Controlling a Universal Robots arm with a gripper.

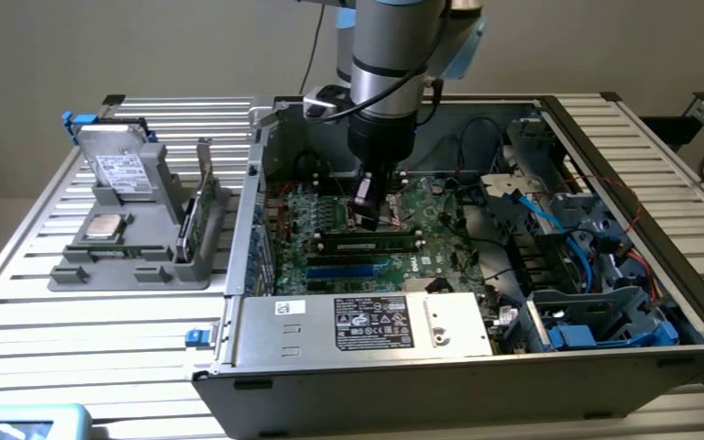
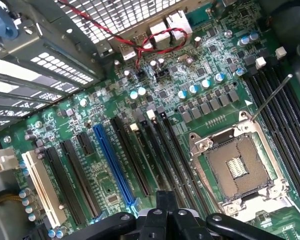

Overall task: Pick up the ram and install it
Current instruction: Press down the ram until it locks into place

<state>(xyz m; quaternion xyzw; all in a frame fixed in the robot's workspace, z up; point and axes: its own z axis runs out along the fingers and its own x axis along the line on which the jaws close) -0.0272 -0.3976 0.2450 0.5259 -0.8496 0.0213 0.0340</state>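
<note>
My gripper (image 1: 370, 218) hangs inside the open computer case, low over the green motherboard (image 1: 327, 215). In the wrist view its fingertips (image 2: 166, 200) meet as one black block above the long dark slots (image 2: 160, 150), and nothing shows between them. Just in front of the gripper in the exterior view, a long narrow ram stick (image 1: 365, 245) with a small pale label lies seated in a slot between two white clips. Another thin green stick (image 1: 213, 202) stands on edge in the grey fixture at the exterior view's left.
The case walls (image 1: 254, 183) ring the motherboard. An open processor socket (image 2: 237, 167) with a raised lever sits beside the slots. Blue cables and drive cages (image 1: 572, 266) crowd the exterior view's right. The grey fixture (image 1: 132, 266) holds a drive and a square silver chip (image 1: 107, 225).
</note>
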